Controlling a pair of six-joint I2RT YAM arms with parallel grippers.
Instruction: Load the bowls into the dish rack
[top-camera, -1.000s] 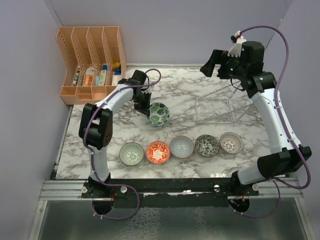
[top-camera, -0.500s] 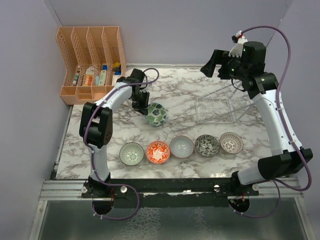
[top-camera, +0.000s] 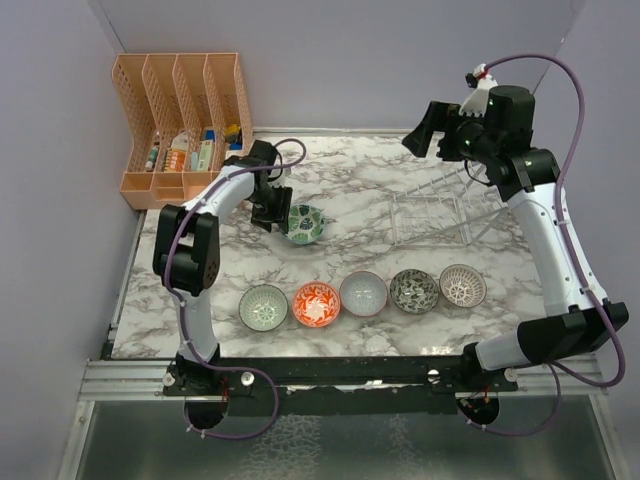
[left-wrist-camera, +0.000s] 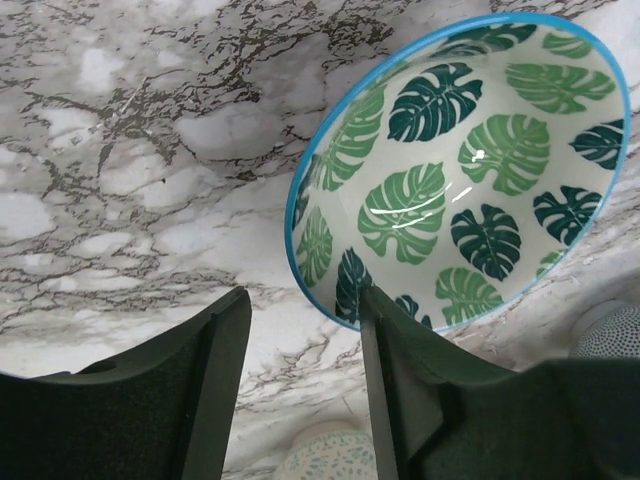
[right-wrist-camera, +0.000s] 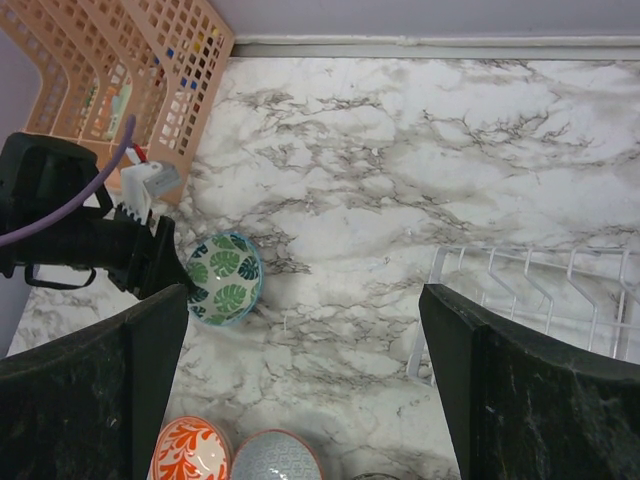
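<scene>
left gripper (left-wrist-camera: 304, 296): reaching across the marble tabletop (top-camera: 350, 180) and working at the rim of the green-leaf bowl (left-wrist-camera: 460, 180). jaws are standing somewhat apart, with marble showing through the gap. the bowl's blue rim is running into that gap and passing behind one finger (left-wrist-camera: 420, 420). whether the rim is actually being pinched, i cannot tell. the bowl is sitting tilted rather than flat, at mid-table, left of centre.

right gripper (right-wrist-camera: 305, 390): hanging high over the far right of the table, jaws spread wide, carrying nothing.

dish rack (top-camera: 428, 218): clear, thin-ribbed, standing right of centre and well apart from the green-leaf bowl. no bowl is showing in it.

other bowls, lying in one row along the near edge, left to right:
- pale green bowl (top-camera: 264, 306)
- red-orange bowl (top-camera: 316, 303)
- light blue-grey bowl (top-camera: 363, 293)
- dark grey speckled bowl (top-camera: 414, 290)
- pink-white lattice bowl (top-camera: 462, 285)

orange file organizer (top-camera: 185, 120): standing at the far left corner, holding small items.

step in hand, as judged: taking up the first bowl, with loading only just beginning.

next move, as judged: opening the left jaws further, then closing them again. a shallow grip on a thin glazed rim is risking a slip.
</scene>
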